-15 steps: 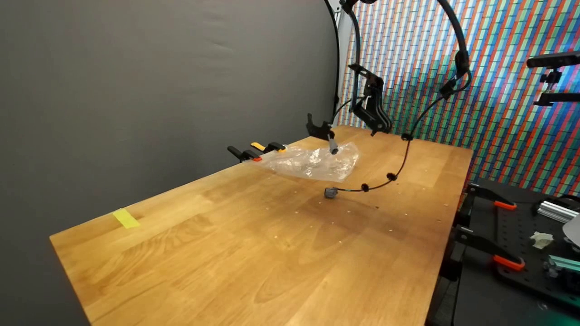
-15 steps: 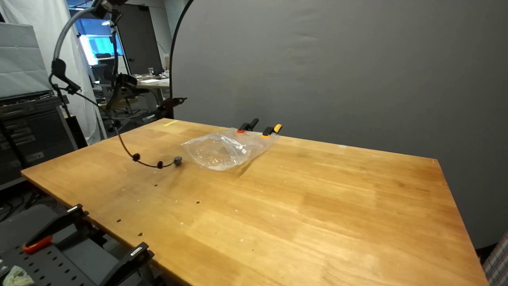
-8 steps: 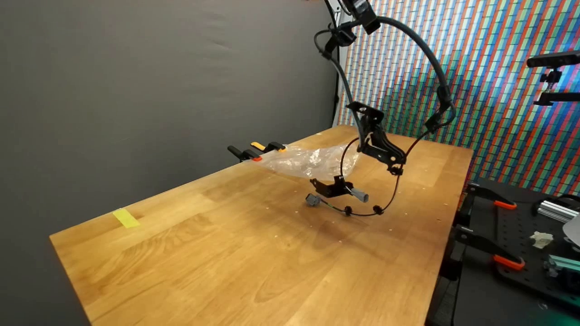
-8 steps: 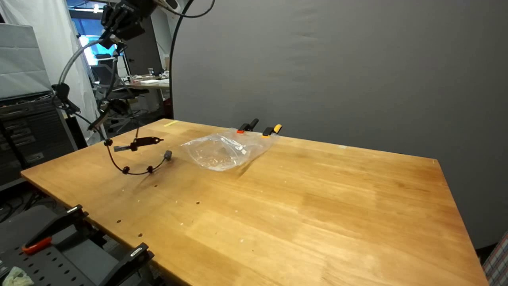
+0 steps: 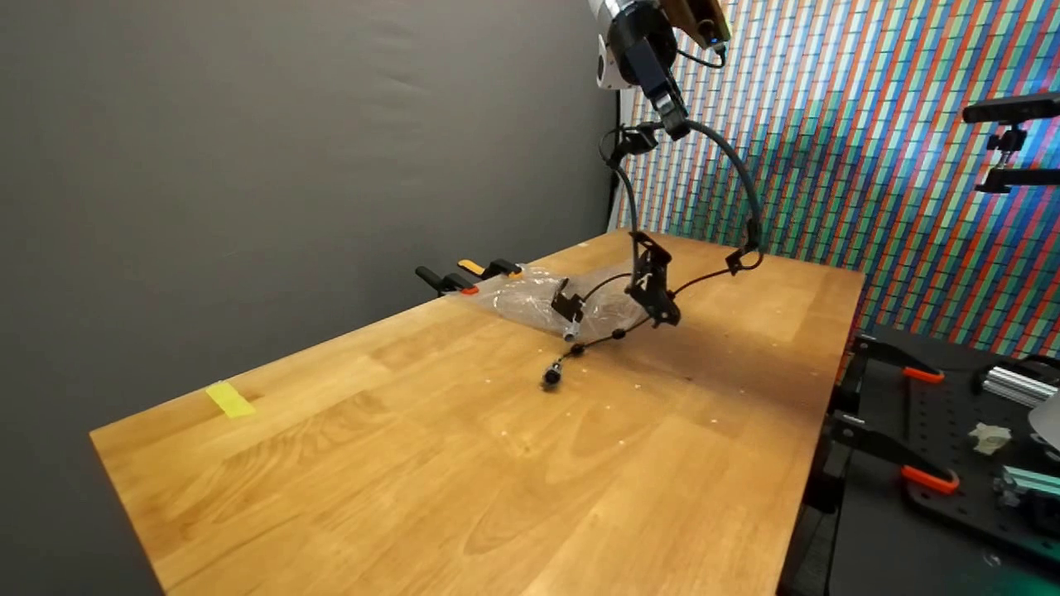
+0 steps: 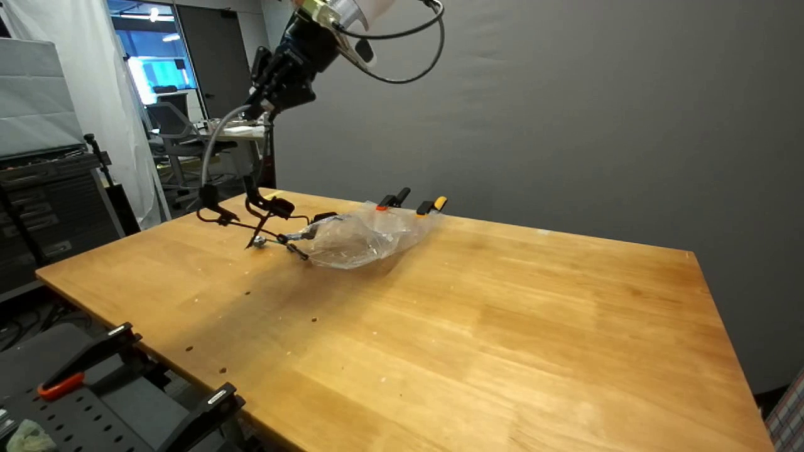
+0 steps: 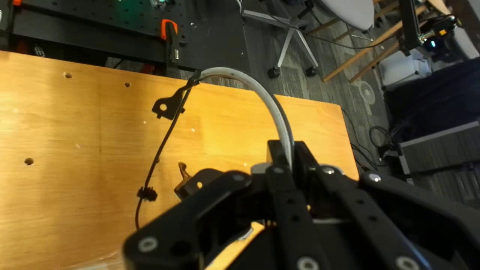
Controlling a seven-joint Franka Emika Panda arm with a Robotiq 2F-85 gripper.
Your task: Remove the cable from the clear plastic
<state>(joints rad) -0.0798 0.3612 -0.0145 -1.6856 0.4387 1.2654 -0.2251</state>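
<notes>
My gripper is shut on the thick grey part of the cable, high above the wooden table. It also shows in an exterior view and in the wrist view. The cable, a harness with black brackets and grey connectors, hangs from the jaws in a loop. It shows too in an exterior view and the wrist view. The clear plastic bag lies on the table, also in an exterior view. The cable's lower end hangs outside the bag and overlaps it in view; I cannot tell whether they touch.
Two small clamps, orange and yellow, hold the bag at the table's edge. Yellow tape is on the table. A black cart with clamps stands beside it.
The arm and gripper have come down into view with the cable. The cable hangs lower, has swung and turned, and its lower end now overlaps the bag in view. The bag has barely moved.
</notes>
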